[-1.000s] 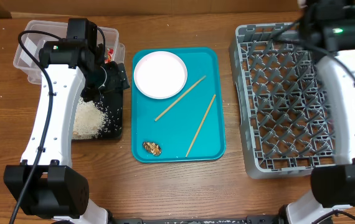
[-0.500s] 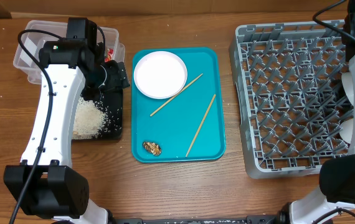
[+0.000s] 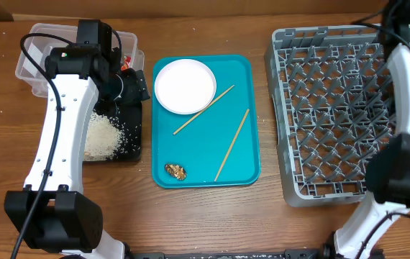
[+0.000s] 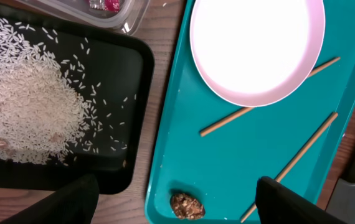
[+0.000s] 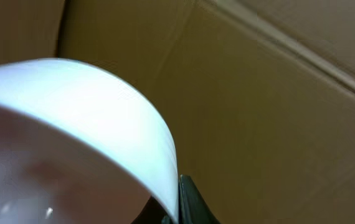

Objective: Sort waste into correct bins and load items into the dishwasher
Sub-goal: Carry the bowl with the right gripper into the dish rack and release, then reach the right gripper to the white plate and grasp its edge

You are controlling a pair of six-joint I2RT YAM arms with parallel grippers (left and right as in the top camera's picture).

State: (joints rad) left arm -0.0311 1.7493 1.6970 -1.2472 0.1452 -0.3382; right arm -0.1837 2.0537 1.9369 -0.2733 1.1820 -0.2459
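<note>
1. The grey dish rack (image 3: 327,108) stands on the right of the counter (image 3: 262,216), under the right arm. The right end effector (image 5: 177,208) is closed on the rim of a white dish (image 5: 71,124); bowl or cup, I cannot tell.
2. The teal tray (image 3: 241,79) carries the plate (image 3: 185,86) and two chopsticks (image 3: 232,144).
3. The brown food scrap (image 4: 187,205) lies in the tray's near corner, well away from the wide-open, empty fingers of the left end effector (image 4: 177,214), the nearer one.

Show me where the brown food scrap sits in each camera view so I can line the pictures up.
Overhead: brown food scrap in the lower left corner of the teal tray.
Left wrist: bottom edge, left of centre, in the same tray corner.
Right wrist: not in it; a white dish fills the view.
Shared landmark: the white plate, at the tray's far end in those two views.
</note>
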